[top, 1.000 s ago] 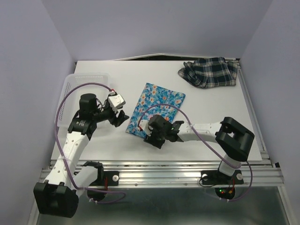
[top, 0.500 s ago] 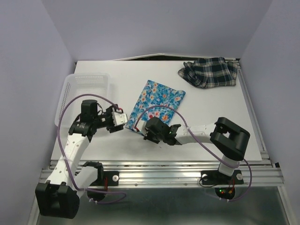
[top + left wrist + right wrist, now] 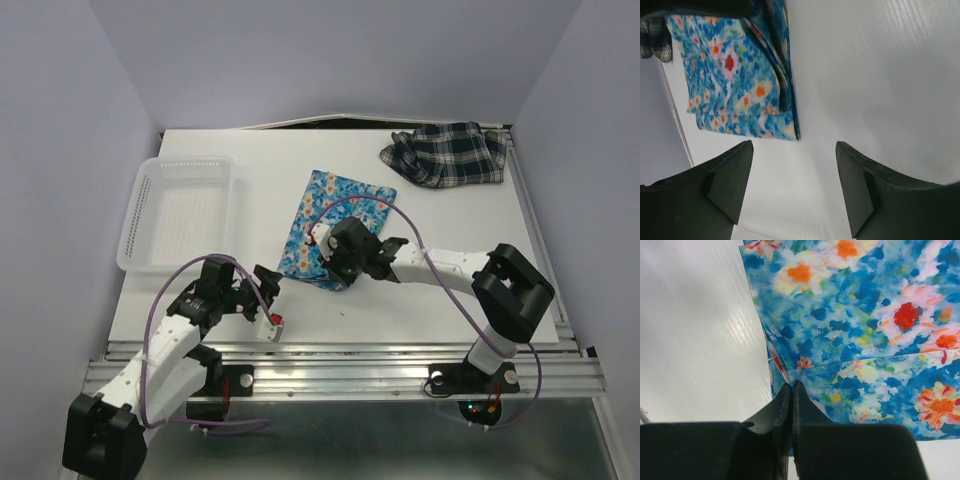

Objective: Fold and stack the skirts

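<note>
Left arm drawn back, right gripper now clamped on the floral hem.
One basket [image 3: 135,215] far left. Left gripper [image 3: 792,145] has retreated to the table's [image 3: 440,225] near edge, arm folded low, fingers spread, holding nothing. Mid-table, right gripper [image 3: 792,386], spread a second ago, pinches the floral skirt [image 3: 345,200] at its near hem, forearm stretched leftward. Plaid skirt [image 3: 450,152] bunched in the far right corner. Two skirts.

Bare table [image 3: 265,190] lies between the basket [image 3: 190,162] and floral skirt [image 3: 350,195]; the right arm [image 3: 445,268] bars its near-right side.
</note>
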Controlling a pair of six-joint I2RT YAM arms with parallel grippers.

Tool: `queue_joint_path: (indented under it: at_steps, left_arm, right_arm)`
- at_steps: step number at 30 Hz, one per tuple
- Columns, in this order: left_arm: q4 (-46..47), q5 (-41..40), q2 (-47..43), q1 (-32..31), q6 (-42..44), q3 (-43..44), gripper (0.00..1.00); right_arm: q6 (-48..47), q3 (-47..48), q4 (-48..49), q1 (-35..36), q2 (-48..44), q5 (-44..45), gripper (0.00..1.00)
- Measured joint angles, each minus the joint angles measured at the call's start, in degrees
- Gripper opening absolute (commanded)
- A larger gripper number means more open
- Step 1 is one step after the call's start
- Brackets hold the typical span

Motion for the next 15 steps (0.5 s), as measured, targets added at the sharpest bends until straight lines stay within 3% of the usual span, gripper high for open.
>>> queue_joint_path:
  at_steps: [7, 10, 11, 15]
  left_arm:
    - [16.2, -8.59, 6.08, -17.49, -13.84, -0.2, 0.79]
    - [20.39, -12.04, 9.2, -21.27, -18.34, -0.2, 0.76]
    - [21.46, -13.33, 10.47, -22.01, -19.78, -0.2, 0.76]
    - [22.75, -16.41, 10.49, -22.21, -23.71, -0.2, 0.75]
  right_arm:
    - [2.56, 1.36, -1.16, -1.9, 0.02, -4.46, 0.01]
    - [2.34, 1.4, -1.64, -2.1, 0.11, -5.42, 0.14]
    - [2.08, 1.6, -2.32, -2.14, 0.44, -6.01, 0.25]
    - [1.11, 1.99, -3.65, -2.16, 2.78, -6.88, 0.4]
